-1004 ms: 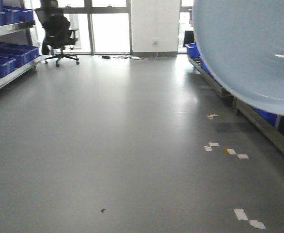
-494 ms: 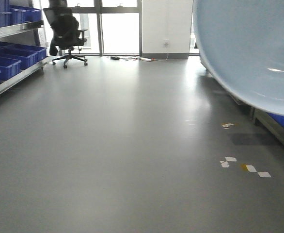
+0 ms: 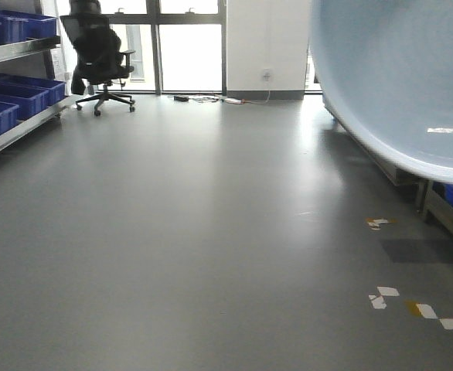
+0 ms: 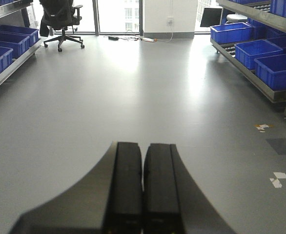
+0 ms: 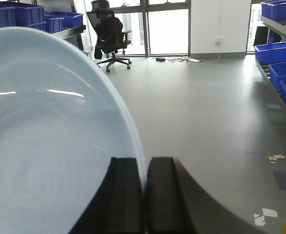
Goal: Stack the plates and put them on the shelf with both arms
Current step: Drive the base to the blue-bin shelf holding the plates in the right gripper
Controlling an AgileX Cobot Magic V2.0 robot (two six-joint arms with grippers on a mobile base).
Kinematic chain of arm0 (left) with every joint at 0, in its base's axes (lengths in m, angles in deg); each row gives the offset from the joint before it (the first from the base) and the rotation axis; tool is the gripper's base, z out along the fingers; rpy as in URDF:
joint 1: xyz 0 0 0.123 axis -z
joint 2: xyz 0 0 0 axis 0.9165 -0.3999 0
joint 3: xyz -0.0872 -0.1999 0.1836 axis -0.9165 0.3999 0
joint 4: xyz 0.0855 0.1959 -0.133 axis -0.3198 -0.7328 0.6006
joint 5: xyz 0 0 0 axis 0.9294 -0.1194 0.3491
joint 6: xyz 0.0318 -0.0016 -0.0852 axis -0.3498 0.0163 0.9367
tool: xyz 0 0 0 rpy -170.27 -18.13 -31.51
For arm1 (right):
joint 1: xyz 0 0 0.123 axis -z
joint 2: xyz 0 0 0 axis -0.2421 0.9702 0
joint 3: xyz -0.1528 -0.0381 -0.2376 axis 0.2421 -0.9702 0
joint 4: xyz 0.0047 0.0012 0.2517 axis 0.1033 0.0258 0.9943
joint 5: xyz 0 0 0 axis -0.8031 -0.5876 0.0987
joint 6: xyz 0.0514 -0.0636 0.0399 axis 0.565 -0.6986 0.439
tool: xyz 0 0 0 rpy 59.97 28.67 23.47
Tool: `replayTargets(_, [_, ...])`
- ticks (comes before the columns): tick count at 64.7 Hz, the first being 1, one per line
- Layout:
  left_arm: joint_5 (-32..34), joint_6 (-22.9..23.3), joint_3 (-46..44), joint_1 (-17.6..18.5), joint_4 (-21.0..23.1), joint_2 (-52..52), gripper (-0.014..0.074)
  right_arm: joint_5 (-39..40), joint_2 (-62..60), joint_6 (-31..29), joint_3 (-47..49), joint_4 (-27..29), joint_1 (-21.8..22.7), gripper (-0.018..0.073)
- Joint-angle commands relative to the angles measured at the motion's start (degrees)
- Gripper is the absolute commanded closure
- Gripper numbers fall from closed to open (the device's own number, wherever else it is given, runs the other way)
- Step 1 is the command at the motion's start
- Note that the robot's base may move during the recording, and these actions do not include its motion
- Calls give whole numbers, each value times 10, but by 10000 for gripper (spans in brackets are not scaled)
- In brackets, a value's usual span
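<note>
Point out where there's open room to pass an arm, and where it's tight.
Open: the grey floor down the middle, between the left rack of blue crates and the right rack, up to the office chair. Tight: the right gripper clamps the plate, which fills that side of the front view.

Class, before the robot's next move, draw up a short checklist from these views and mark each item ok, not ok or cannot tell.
1. Right hand clamps the plate by its rim: ok.
2. Left hand also supports the plate: not ok, it is shut on nothing.
3. Second plate stacked with it: not ok, there is only one plate.
4. Shelf in sight: ok, on the right with blue crates.
</note>
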Motion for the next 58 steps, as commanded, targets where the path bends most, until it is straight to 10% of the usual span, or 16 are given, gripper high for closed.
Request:
replayTargets(1, [46,2,-22,-2,2,-1,514,56,0,-2,19,-5,2,503])
replayTargets(58, [46,2,-22,-2,2,-1,514,56,0,-2,19,-5,2,503])
